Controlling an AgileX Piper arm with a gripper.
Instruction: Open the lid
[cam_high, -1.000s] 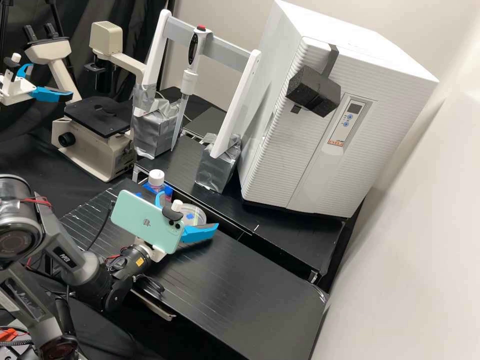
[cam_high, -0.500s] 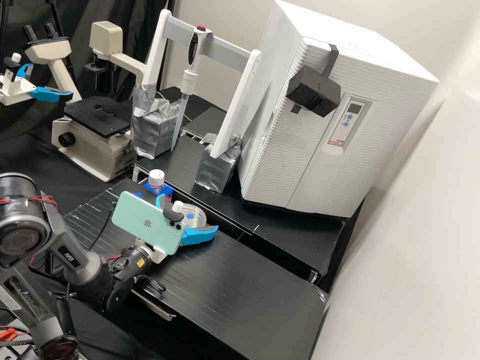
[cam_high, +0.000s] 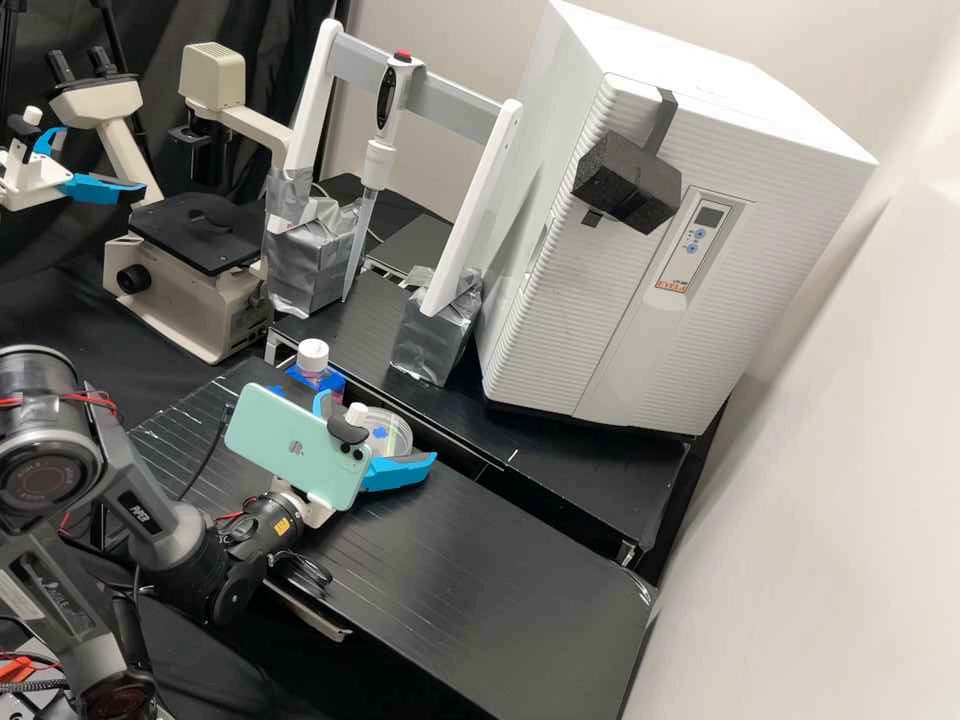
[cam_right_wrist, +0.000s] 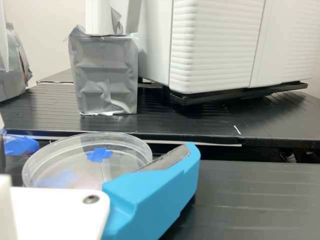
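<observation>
In the high view the gripper (cam_high: 376, 422) stands open low over the front bench, one blue finger on each side of a clear round dish (cam_high: 404, 432). The phone on the wrist covers part of the dish in that view. Seen from the wrist, the gripper (cam_right_wrist: 98, 150) has one blue finger (cam_right_wrist: 155, 195) beside the dish's near rim; whether they touch I cannot tell. The dish's clear lid (cam_right_wrist: 127, 150) bears blue tape (cam_right_wrist: 99, 154) and lies level on it.
A white-capped bottle (cam_high: 313, 358) with pink liquid stands beside the dish. Behind runs a raised black shelf (cam_high: 560, 455) with a pipette stand (cam_high: 435, 335) on silver-taped blocks and a large white incubator (cam_high: 640, 330). A microscope (cam_high: 190, 290) stands at the back left.
The arm's upper links have shifted a little to the right. The gripper has moved barely at all, staying open around the dish, which has not moved.
</observation>
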